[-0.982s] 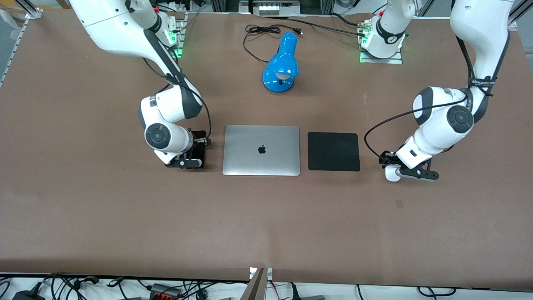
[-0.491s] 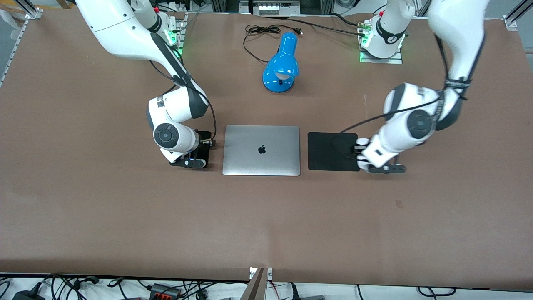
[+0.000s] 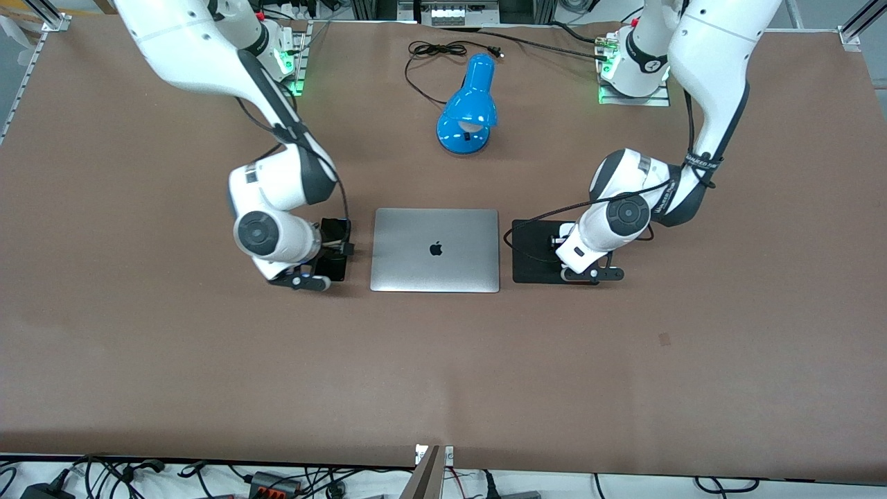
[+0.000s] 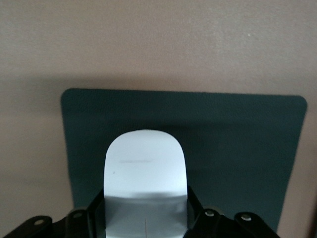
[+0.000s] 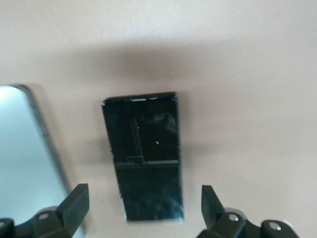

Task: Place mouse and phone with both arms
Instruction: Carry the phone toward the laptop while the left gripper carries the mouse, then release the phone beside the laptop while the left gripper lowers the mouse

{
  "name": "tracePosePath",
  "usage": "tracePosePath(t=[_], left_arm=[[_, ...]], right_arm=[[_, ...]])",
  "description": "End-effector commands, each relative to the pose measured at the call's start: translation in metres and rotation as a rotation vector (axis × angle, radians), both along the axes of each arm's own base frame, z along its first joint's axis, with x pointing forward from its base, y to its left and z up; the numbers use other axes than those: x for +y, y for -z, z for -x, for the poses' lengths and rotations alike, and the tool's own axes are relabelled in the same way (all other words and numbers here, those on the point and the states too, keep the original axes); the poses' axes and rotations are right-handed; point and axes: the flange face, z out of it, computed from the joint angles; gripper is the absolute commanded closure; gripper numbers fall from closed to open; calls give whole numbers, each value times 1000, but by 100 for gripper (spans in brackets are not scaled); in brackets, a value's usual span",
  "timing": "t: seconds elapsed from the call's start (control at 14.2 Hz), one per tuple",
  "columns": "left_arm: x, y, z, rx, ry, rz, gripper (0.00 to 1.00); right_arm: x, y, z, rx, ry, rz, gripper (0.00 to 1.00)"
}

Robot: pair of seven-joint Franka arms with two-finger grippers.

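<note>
Since a second ago, the left gripper (image 3: 587, 272) has carried the mouse (image 4: 144, 181), still clamped, over the pad (image 3: 537, 251). The right gripper (image 5: 143, 201), fingers spread, has let go of the phone (image 5: 144, 166), now lying beside the laptop (image 3: 435, 249); that half looks done.

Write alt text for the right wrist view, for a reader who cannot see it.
The black phone lies flat on the brown table, directly below the open right gripper, whose fingers stand apart on either side without touching it. A silver laptop's edge shows beside the phone.
</note>
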Motion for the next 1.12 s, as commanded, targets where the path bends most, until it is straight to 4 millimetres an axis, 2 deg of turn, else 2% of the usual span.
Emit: tracePosePath(t=[0.0, 0.07, 0.14, 0.21, 0.28, 0.35, 0.42, 0.49, 0.63, 0.77, 1.05], left_arm=[[-4, 10, 7, -21, -10, -9, 64], [-5, 12, 8, -18, -10, -9, 64], [-10, 17, 12, -11, -1, -11, 64], [-11, 17, 12, -12, 1, -10, 61], [-11, 18, 12, -10, 1, -10, 46], [-11, 16, 10, -15, 0, -10, 18], [-10, 13, 9, -20, -1, -9, 0], [-7, 8, 6, -24, -4, -9, 0], [-4, -10, 0, -46, -8, -7, 0], [9, -38, -12, -87, -29, -7, 0], [50, -128, -62, -129, -109, -14, 0]], right_arm=[[-52, -84, -41, 46, 87, -18, 0], [-78, -102, -47, 57, 94, -28, 0], [-96, -136, -47, 27, 76, -44, 0], [-103, -171, -42, -15, 46, -57, 0], [-114, -204, -34, -39, 39, -60, 0], [-130, -231, -28, -55, 55, -61, 0], [-146, -257, -22, -89, 66, -60, 0], [-162, -275, -19, -125, 41, -66, 0], [-174, -285, -20, -147, -117, -83, 0], [-184, -281, -13, -93, -117, -70, 0], [-185, -286, 10, -54, -21, 9, 0]])
